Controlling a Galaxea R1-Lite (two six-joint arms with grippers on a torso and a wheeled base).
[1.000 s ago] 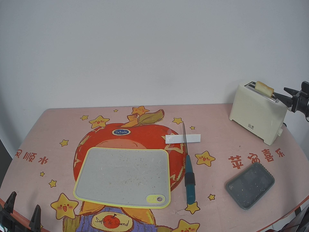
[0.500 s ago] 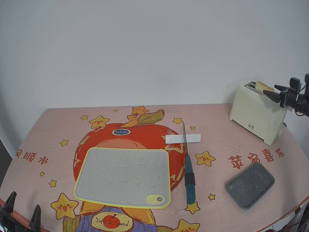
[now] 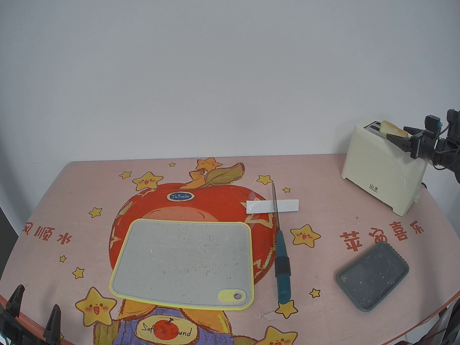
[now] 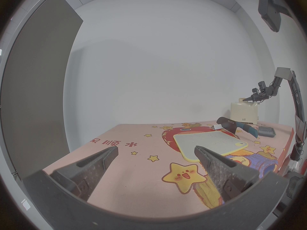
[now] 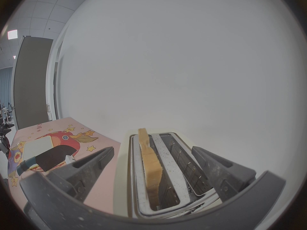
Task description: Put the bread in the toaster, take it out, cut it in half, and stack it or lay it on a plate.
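My right gripper [image 3: 396, 135] hangs wide open and empty, the tan bread slice [image 5: 150, 166] in the cream plastic toaster [image 3: 381, 168] at its 9 o'clock.

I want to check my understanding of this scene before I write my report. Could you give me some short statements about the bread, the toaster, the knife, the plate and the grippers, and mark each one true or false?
1. The bread stands in a slot of the toaster. True.
2. The right gripper is shut on the bread. False: it is open, with its fingers apart above the toaster.
3. The knife lies on the cutting board. False: it lies on the table beside the board, on the board's right.
4. The plate holds no bread. True.
5. The left gripper is open and holds nothing. True.
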